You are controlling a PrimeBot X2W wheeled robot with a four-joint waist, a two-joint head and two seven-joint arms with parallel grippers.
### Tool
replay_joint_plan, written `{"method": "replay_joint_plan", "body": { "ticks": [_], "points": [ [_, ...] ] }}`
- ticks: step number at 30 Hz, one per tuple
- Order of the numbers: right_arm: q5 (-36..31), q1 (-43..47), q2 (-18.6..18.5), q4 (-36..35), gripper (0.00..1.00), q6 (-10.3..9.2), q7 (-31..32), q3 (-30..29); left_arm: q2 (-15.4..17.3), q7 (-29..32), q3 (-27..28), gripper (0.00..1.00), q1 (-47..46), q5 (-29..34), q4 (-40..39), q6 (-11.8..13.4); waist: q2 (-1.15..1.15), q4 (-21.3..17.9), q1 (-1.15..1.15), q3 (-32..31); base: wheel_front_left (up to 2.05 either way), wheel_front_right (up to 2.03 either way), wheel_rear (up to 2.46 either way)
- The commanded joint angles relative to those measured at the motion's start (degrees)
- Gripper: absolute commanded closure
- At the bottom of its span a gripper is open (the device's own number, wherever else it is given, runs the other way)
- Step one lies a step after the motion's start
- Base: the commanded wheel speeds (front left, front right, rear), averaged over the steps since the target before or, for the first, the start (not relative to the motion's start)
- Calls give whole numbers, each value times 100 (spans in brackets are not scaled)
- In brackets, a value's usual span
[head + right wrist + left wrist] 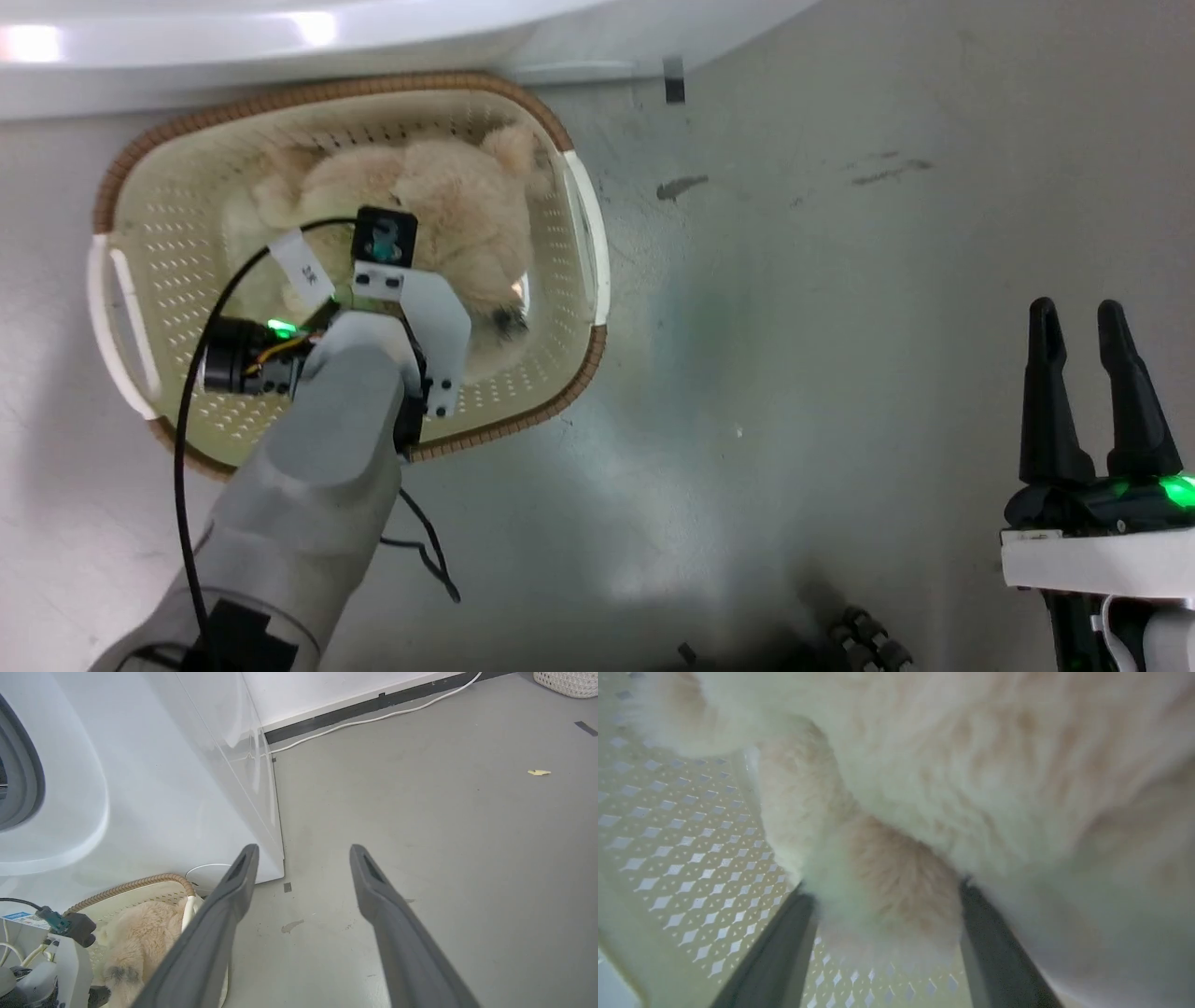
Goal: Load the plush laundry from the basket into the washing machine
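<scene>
Take the plush laundry [457, 205], lying in the basket [590, 359] at the head view's upper left and judged soft, light, floppy, by the thick limb straddled by the left gripper [882, 891], whether clamped cannot be told, with the right gripper [1074, 313] parted, empty.

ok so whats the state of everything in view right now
basket, upright, holding the plush
plush laundry, lying in the basket
left gripper, open, straddling a plush limb
right gripper, open, empty
washing machine, cannot tell if door is open
</scene>
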Motion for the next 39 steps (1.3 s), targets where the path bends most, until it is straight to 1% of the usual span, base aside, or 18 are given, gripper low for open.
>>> {"method": "replay_joint_plan", "body": {
  "ticks": [1,2,3,4,7,13,20,25,33,39],
  "points": [
    [82,-110,-3,-55,0,4,-57,13,50,27,-74,0,-183,-60,145,56,0,-35,-1,103,0,0,0],
    [111,-121,-3,-59,0,4,-69,25,60,21,-116,0,-237,-73,186,49,0,-49,-1,143,0,0,0],
    [137,-134,-3,-61,0,4,-81,36,72,25,-156,12,-284,-88,233,32,0,-66,-1,181,0,0,0],
    [164,-149,-3,-65,0,4,-93,46,81,57,-204,100,-330,-101,292,4,0,-81,-1,217,0,0,0],
    [247,-190,-3,-75,0,4,-129,54,78,-18,-318,100,-475,-164,376,-70,0,-106,-1,316,0,0,0],
    [397,-314,-3,-69,0,4,-201,117,67,-382,-489,100,-653,-352,518,-218,0,-132,-1,366,0,0,0],
    [493,-425,-4,40,0,4,-285,179,-19,-957,-590,100,-712,-710,744,-479,0,-60,-1,138,0,0,0],
    [469,-420,-4,163,0,5,-323,192,-145,-1448,-603,100,-527,-977,847,-741,0,109,-1,-252,0,0,0],
    [271,-258,-4,377,0,5,-323,176,-373,-2079,-501,100,-84,-1309,737,-1095,0,501,-1,-1023,0,0,0],
    [191,-51,-4,583,0,5,-323,203,-463,-2642,-392,100,396,-1606,596,-1346,0,738,-1,-1698,0,0,0]
  ]
}}
